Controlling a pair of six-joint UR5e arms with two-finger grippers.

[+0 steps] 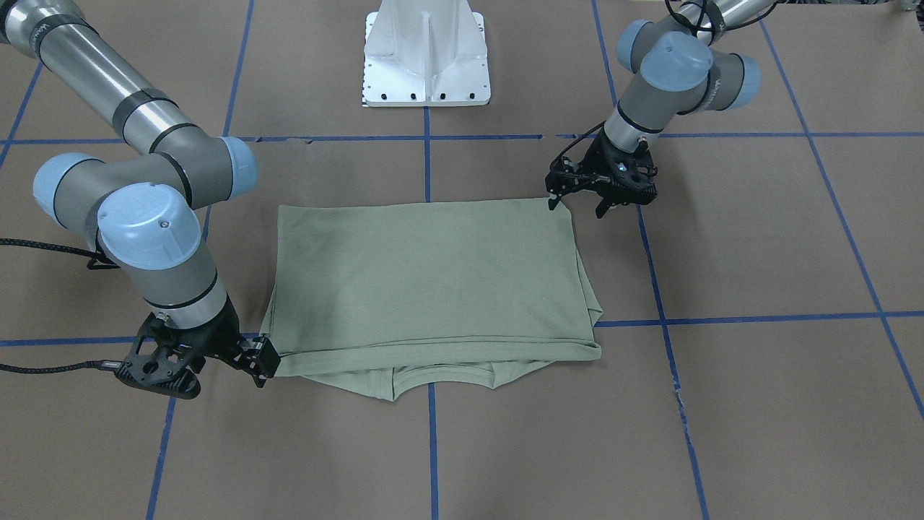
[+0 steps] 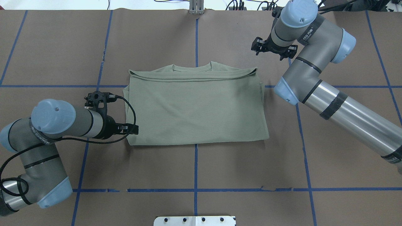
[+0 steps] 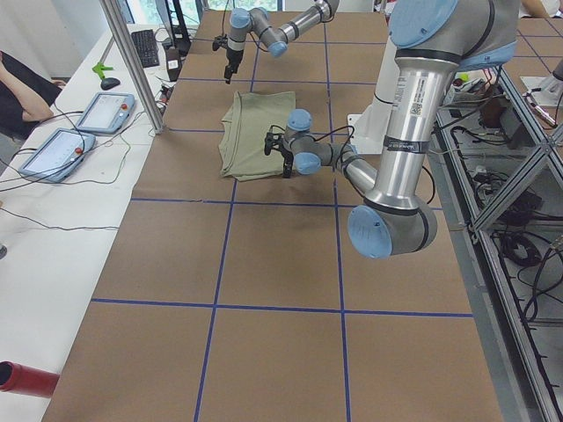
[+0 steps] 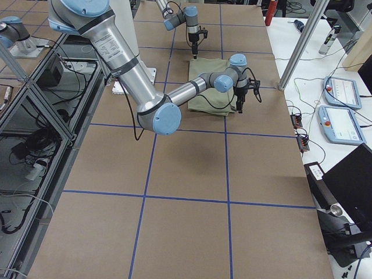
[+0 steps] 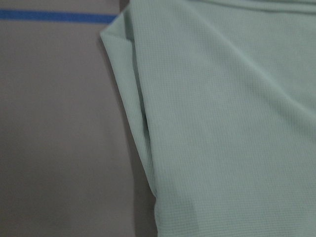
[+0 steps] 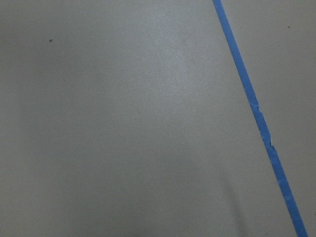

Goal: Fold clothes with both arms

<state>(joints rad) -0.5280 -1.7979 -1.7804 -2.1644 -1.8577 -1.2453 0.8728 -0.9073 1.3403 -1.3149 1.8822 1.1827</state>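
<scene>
- The counter (image 2: 157, 37) is covered in brown paper and divided into big squares by blue tape lines (image 6: 256, 113).
- The right arm (image 2: 329, 100) reaches from the near right out to the far side, with its wrist turned down towards the counter.
- The left arm (image 2: 53, 119) is bent low at the left, and its wrist points right, towards the cloth.
- The sage-green shirt (image 2: 194, 106) lies in the middle of the counter, folded into a flat rectangle. Its smooth fold runs along the near edge, and its layered edges lie along the far side.
- A white pedestal base (image 1: 427, 54) stands at the near middle of the counter, apart from the shirt.
- The left end effector (image 2: 130, 129) is at the shirt's near left corner. Its wrist view shows the shirt's left edge, bare paper and blue tape. It stands wide open and does not pinch the cloth.
- The right end effector (image 1: 263, 359) is by the shirt's far right corner. Its wrist view shows only paper and tape, with no cloth. It stands wide open.
- The ribbed collar (image 2: 191, 67) peeks out past the far edge.
</scene>
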